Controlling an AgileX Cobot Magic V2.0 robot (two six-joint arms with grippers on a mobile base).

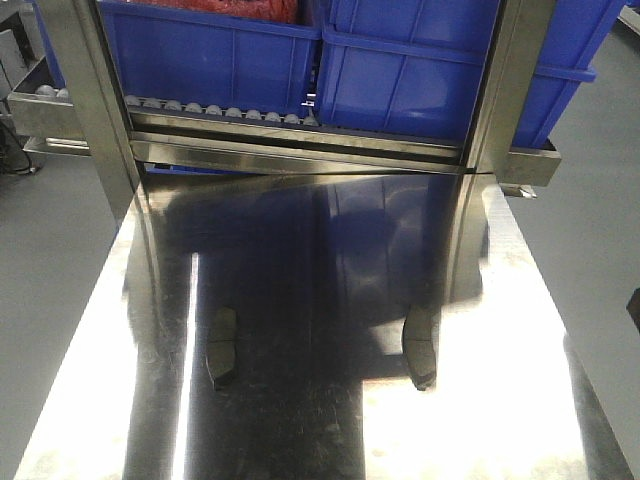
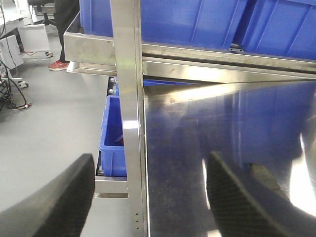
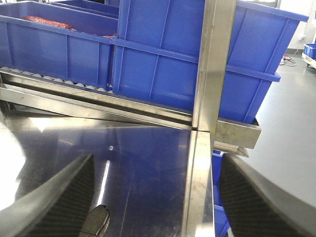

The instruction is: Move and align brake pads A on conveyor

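Two brake pads [image 1: 222, 347] lay well apart on the shiny steel table [image 1: 520, 400]. Both grippers had their fingers spread wide, holding nothing. Further back, blue bins [image 1: 400, 70] sat on a roller rack [image 1: 220, 108].

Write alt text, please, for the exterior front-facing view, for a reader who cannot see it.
A left brake pad and a right brake pad lie flat and apart on a shiny steel table. Behind it, blue bins sit on a steel roller rack.
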